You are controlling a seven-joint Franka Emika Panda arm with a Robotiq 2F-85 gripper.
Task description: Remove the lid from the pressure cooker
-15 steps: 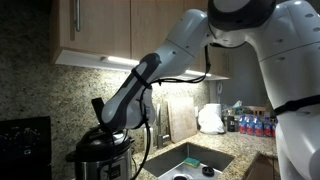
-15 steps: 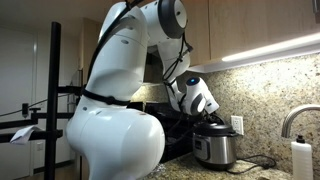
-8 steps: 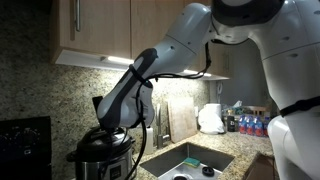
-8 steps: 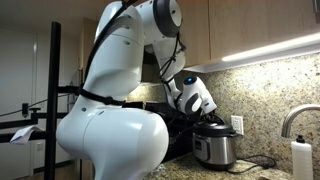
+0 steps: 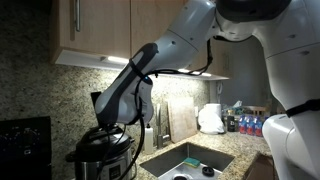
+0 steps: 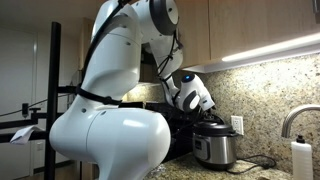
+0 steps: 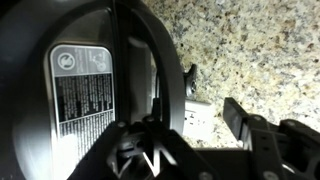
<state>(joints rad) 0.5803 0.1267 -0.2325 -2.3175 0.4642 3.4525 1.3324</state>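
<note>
The pressure cooker (image 5: 103,157) stands on the counter by the granite wall, steel body with black rim; it also shows in an exterior view (image 6: 213,150). Its dark lid (image 5: 100,138) sits on it, also visible in an exterior view (image 6: 212,127). My gripper (image 5: 106,127) hangs right over the lid's top, seen too in an exterior view (image 6: 204,113). In the wrist view the lid (image 7: 80,90) fills the left side, with a white label on it. My gripper (image 7: 185,140) looks open, with one finger (image 7: 240,118) standing apart on the right. Whether it touches the lid's handle is hidden.
A black stove (image 5: 25,135) stands beside the cooker. A sink (image 5: 190,160) with a faucet (image 6: 290,120), a cutting board (image 5: 182,115), bottles (image 5: 255,125) and a soap bottle (image 6: 300,160) are on the far side. Cabinets (image 5: 100,25) hang overhead. A wall outlet (image 7: 197,108) is behind the cooker.
My arm has shifted slightly sideways and higher over the lid. The lid and cooker have not moved.
</note>
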